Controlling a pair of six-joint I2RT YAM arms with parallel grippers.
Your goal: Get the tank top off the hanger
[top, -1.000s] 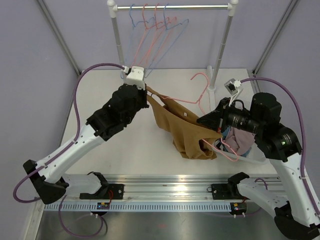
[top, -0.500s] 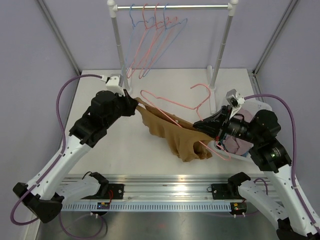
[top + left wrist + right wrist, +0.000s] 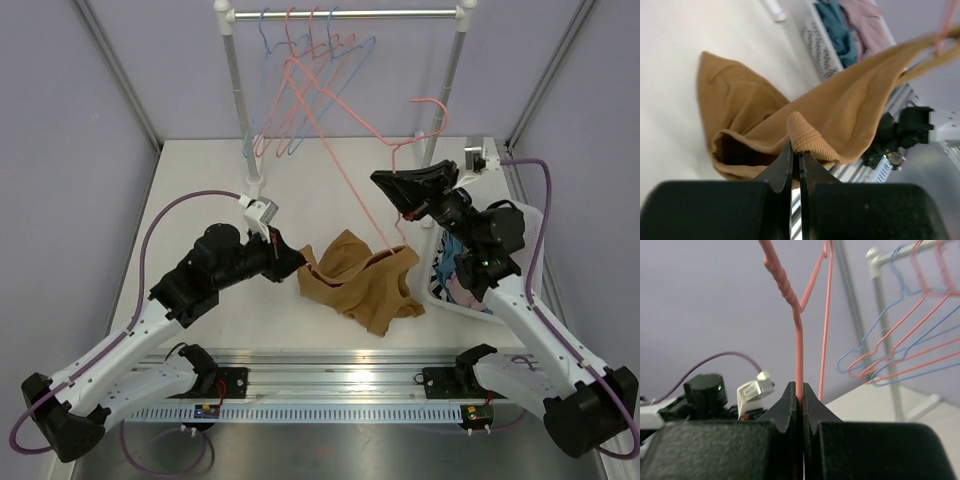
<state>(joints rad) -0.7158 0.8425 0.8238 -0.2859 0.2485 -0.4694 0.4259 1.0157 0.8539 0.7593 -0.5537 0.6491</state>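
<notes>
The tan tank top (image 3: 360,285) lies bunched on the table, one part drawn up toward the pink hanger (image 3: 340,150). My left gripper (image 3: 296,262) is at its left end, shut on a ribbed strap (image 3: 805,132). In the left wrist view the tank top (image 3: 850,105) stretches up to the right, where a strap still hangs on the hanger (image 3: 942,32). My right gripper (image 3: 383,180) is raised above the table, shut on the hanger's wire (image 3: 799,340) just below its twisted neck.
A clothes rack (image 3: 345,15) at the back carries several blue and pink hangers (image 3: 300,90). A white basket (image 3: 530,235) of clothes stands at the right, under my right arm. The rack's posts (image 3: 240,110) stand at the table's far edge.
My right gripper has lifted the hanger up and back. My left gripper has drawn the tank top down and toward the near edge; the garment now lies bunched on the table.
</notes>
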